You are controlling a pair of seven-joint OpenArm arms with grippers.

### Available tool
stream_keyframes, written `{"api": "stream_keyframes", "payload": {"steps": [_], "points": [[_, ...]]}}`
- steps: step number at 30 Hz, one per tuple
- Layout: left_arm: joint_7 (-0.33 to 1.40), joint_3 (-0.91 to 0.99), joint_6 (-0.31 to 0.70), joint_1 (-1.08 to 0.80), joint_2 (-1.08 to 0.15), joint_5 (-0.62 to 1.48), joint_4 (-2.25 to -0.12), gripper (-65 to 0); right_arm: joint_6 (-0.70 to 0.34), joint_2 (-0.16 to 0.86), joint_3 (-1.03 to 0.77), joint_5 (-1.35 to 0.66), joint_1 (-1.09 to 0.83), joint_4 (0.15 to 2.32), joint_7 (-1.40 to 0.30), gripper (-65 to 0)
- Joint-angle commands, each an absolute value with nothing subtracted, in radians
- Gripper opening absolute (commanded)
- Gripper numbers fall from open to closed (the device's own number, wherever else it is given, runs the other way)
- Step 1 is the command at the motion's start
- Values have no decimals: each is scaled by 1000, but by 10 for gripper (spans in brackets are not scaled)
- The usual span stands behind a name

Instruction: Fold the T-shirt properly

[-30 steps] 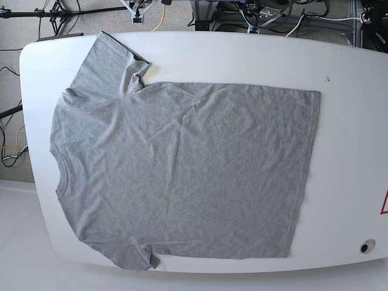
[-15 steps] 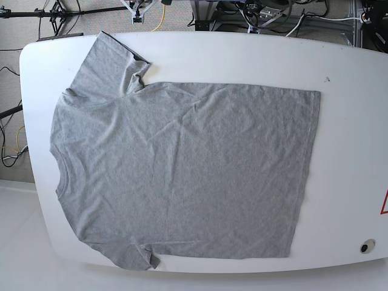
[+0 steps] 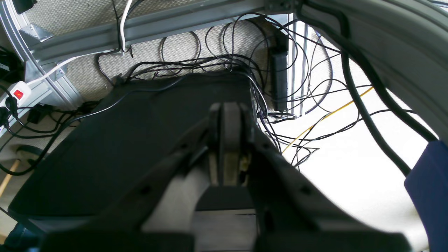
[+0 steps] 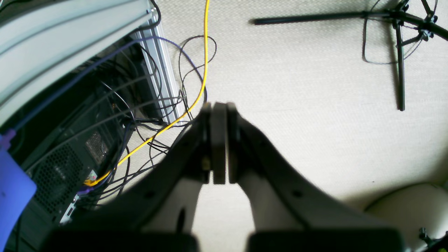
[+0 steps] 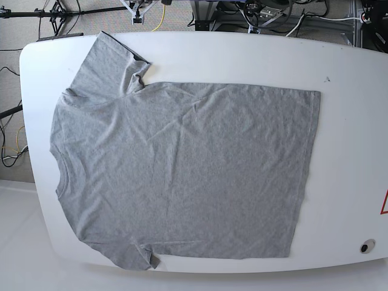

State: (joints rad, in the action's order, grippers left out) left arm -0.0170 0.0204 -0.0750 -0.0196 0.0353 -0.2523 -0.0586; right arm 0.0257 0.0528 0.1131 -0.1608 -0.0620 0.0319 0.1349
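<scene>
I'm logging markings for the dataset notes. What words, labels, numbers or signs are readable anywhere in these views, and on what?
No readable text anywhere.
T-shirt: plain grey side up, no lettering showing.
Table: part of a red triangle mark at its right edge, cut off, no legible text.

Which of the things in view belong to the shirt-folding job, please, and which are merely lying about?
Job: T-shirt, spread flat on the white table; left gripper and right gripper, both shut, empty.

Lying about: floor cables, yellow cable, tripod.
</scene>
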Motion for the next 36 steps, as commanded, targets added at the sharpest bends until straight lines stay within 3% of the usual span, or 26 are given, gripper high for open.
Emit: {"api": "stream_keyframes", "payload": {"steps": [1,36], "points": [[-17,21,-75,-26,32,-254,-62,-650,26,57,115,-155,-67,34,135,-650],[-33,20,-78,-25,35,-248,-50,-650,22,61,119,-156,-65,36,145,-650]]}}
